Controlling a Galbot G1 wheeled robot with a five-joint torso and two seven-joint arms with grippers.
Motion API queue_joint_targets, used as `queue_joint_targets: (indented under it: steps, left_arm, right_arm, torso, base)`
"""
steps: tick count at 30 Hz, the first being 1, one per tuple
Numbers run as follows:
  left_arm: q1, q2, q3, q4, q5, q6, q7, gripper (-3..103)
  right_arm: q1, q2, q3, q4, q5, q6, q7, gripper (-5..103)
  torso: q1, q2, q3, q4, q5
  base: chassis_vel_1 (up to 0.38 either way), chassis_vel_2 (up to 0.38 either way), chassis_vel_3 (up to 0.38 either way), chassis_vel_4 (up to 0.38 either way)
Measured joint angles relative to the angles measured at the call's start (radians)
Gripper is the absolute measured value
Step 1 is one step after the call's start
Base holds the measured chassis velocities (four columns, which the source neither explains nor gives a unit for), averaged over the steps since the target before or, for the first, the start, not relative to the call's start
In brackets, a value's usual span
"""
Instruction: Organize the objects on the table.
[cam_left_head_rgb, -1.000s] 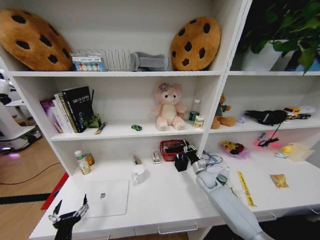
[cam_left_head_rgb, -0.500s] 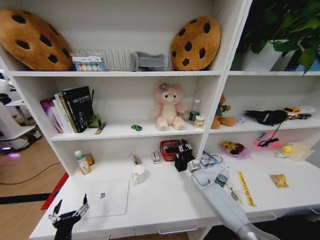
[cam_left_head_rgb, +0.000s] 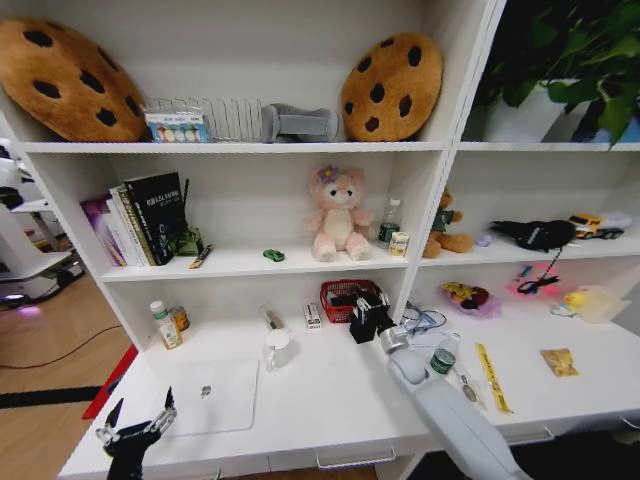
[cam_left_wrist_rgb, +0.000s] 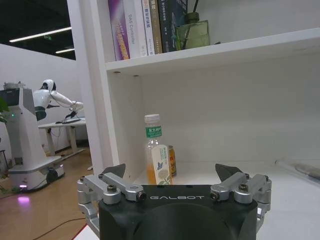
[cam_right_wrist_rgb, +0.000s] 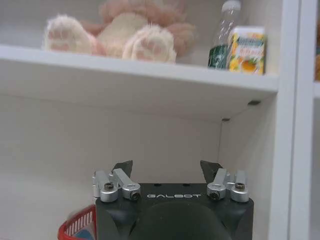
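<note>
Spanning white shelving, the table (cam_left_head_rgb: 330, 400) bears a silver laptop (cam_left_head_rgb: 212, 396)

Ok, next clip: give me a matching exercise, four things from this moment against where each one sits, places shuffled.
Things:
1. silver laptop
2. green toy car
3. yellow packet
4. right pincer

Places:
A. on the shelf beside the pink plush bear
B. in front of the red basket
C. flat on the left part of the desk
D. on the right part of the desk

Pairs: 1-C, 2-A, 3-D, 4-B
</note>
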Motion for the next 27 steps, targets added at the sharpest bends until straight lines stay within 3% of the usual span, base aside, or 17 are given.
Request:
queue_joint_targets:
  steps: [2, 3, 5, 7, 8, 10, 11, 15, 16, 20, 27]
  left_arm:
    - [0.0, 0.001, -0.001, -0.001, -0.001, 0.0, 0.0, 98]
    - [0.0, 0.001, -0.002, -0.004, -0.002, 0.0, -0.001, 98]
    - [0.0, 0.002, -0.003, -0.005, -0.003, 0.0, -0.001, 99]
    - [0.0, 0.002, -0.004, -0.007, -0.004, 0.0, -0.002, 99]
    - [0.0, 0.002, -0.004, -0.007, -0.004, 0.0, -0.002, 99]
    - [0.003, 0.004, -0.008, -0.015, -0.009, 0.0, -0.004, 99]
    - [0.003, 0.004, -0.008, -0.015, -0.009, 0.0, -0.004, 99]
    - [0.011, 0.005, -0.01, -0.044, -0.015, 0.0, -0.006, 99]
    - [0.015, 0.009, -0.011, -0.068, -0.024, 0.004, -0.007, 99]
    - [0.03, 0.018, -0.021, -0.119, -0.045, 0.03, -0.021, 100]
    - [0.066, 0.035, -0.047, -0.216, -0.082, 0.053, -0.026, 100]
  right_arm:
    - [-0.022, -0.009, 0.01, 0.039, 0.004, -0.023, 0.012, 75]
    - [-0.049, -0.018, 0.024, 0.085, 0.013, -0.048, 0.022, 86]
    - [-0.062, -0.022, 0.03, 0.105, 0.017, -0.059, 0.025, 86]
    - [-0.094, -0.03, 0.048, 0.15, 0.033, -0.086, 0.03, 96]
    - [-0.094, -0.03, 0.048, 0.15, 0.033, -0.086, 0.03, 96]
    - [-0.214, -0.044, 0.111, 0.273, 0.079, -0.165, 0.04, 100]
    - [-0.214, -0.044, 0.111, 0.273, 0.079, -0.165, 0.04, 100]
    - [-0.486, -0.033, 0.317, 0.477, 0.09, -0.258, 0.029, 100]
    - [-0.614, -0.012, 0.414, 0.531, 0.082, -0.24, -0.02, 100]
    - [-0.752, 0.026, 0.497, 0.583, 0.076, -0.216, -0.049, 100]
    - [-0.845, 0.045, 0.552, 0.606, 0.077, -0.184, -0.076, 100]
  torso:
    - [0.0, 0.0, 0.0, 0.0, -0.0003]
    - [0.0, 0.0, 0.0, 0.0003, -0.0002]
    - [0.0, 0.0, 0.0, 0.0003, -0.0002]
    - [0.0, 0.0, 0.0, 0.0004, -0.0002]
    - [0.0, 0.0, 0.0, 0.0004, -0.0002]
    - [0.0, 0.0, 0.0, 0.0001, -0.0003]
    - [0.0, 0.0, 0.0, 0.0001, -0.0003]
    - [0.0, 0.0, 0.0, 0.0, -0.0002]
    - [0.0, 0.0, 0.0, 0.0004, -0.0002]
    - [0.0, 0.0, 0.0, 0.0002, -0.0002]
    - [0.0, 0.0, 0.0, 0.0003, -0.0001]
  base:
    - [0.0, 0.0, 0.0, 0.0]
    - [0.0, 0.0, 0.0, 0.0]
    - [0.0, 0.0, 0.0, 0.0]
    - [0.0, 0.0, 0.0, 0.0]
    - [0.0, 0.0, 0.0, 0.0]
    - [0.0, 0.0, 0.0, 0.0]
    - [0.0, 0.0, 0.0, 0.0]
    - [0.0, 0.0, 0.0, 0.0]
    - [0.0, 0.0, 0.0, 0.0]
    - [0.0, 0.0, 0.0, 0.0]
    - [0.0, 0.0, 0.0, 0.0]
